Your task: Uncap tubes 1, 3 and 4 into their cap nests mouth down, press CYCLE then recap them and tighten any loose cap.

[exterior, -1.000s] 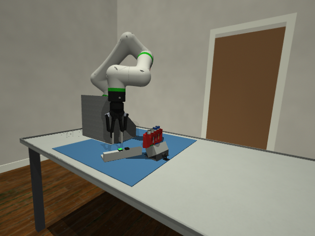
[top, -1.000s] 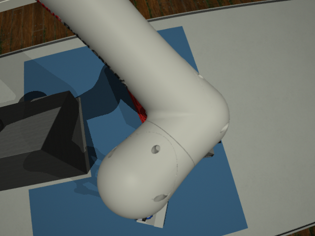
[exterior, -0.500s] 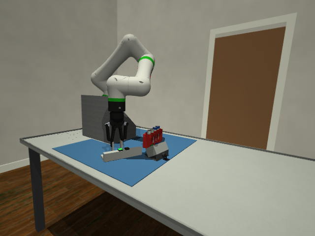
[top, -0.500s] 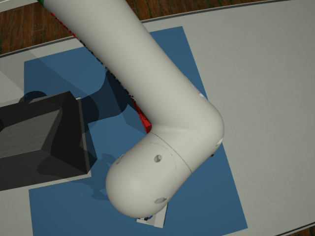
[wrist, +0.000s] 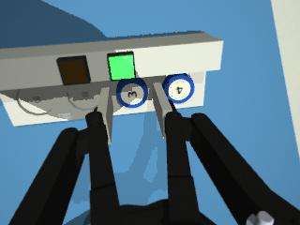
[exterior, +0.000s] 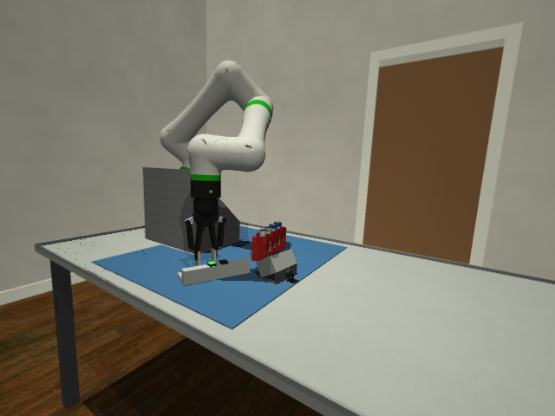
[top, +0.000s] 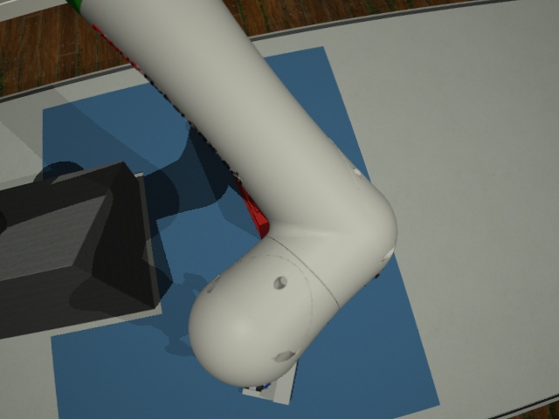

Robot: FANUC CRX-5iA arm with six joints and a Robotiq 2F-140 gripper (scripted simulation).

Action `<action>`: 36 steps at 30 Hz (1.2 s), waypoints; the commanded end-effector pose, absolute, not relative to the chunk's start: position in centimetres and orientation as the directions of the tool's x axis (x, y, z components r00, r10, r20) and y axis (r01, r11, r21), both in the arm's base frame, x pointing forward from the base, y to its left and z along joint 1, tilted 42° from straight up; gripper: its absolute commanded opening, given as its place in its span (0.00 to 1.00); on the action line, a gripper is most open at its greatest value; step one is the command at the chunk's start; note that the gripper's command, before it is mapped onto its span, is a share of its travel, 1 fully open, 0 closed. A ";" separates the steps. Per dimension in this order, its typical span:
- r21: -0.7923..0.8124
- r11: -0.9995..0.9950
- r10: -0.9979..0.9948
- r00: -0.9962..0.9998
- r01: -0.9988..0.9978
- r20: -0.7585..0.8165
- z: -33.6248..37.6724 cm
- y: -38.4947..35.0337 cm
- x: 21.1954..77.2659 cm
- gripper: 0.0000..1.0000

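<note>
In the wrist view the cap tray (wrist: 206,80) lies across the top, and its green lamp (wrist: 121,66) is lit beside a dark amber lamp (wrist: 73,69). Blue-rimmed cap 3 (wrist: 132,93) and cap 4 (wrist: 180,88) sit in their nests. The two nests to their left (wrist: 33,99) are empty. My gripper (wrist: 132,94) (exterior: 205,262) points straight down over the tray, part open, with one finger on each side of cap 3. I cannot see it touching the cap. The red decapping station (exterior: 268,243) (top: 255,216) stands to the right, with blue caps (exterior: 276,224) at its far end.
A small grey desk (exterior: 277,269) sits in front of the station. A tall dark grey block (exterior: 163,205) (top: 67,243) stands behind the tray. In the overhead view the arm hides all but one corner of the tray (top: 279,393). The blue mat (exterior: 232,304) lies under everything.
</note>
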State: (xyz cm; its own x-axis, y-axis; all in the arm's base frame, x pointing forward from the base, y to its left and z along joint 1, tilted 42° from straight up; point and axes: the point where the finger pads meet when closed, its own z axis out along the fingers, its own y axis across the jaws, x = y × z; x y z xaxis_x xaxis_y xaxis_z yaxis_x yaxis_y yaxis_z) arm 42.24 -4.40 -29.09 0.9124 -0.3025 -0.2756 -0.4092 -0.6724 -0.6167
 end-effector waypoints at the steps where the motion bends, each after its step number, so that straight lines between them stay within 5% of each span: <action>1: -0.617 -0.673 -0.303 0.912 -0.409 -0.275 -29.2 -4.3 42.2 0.29; 15: -0.617 -0.673 -0.303 0.912 -0.409 -0.275 -29.5 -4.1 42.2 0.29; 16: -0.617 -0.673 -0.303 0.912 -0.409 -0.275 -29.5 -4.1 42.2 0.00; 36: -0.617 -0.673 -0.303 0.912 -0.409 -0.275 -27.3 -6.1 42.2 0.00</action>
State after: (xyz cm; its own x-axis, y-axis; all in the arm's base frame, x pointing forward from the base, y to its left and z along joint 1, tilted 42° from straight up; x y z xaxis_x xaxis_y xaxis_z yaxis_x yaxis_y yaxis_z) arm 42.24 -5.15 -28.29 0.9124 -0.3026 -0.2755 -0.4092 -0.6725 -0.6166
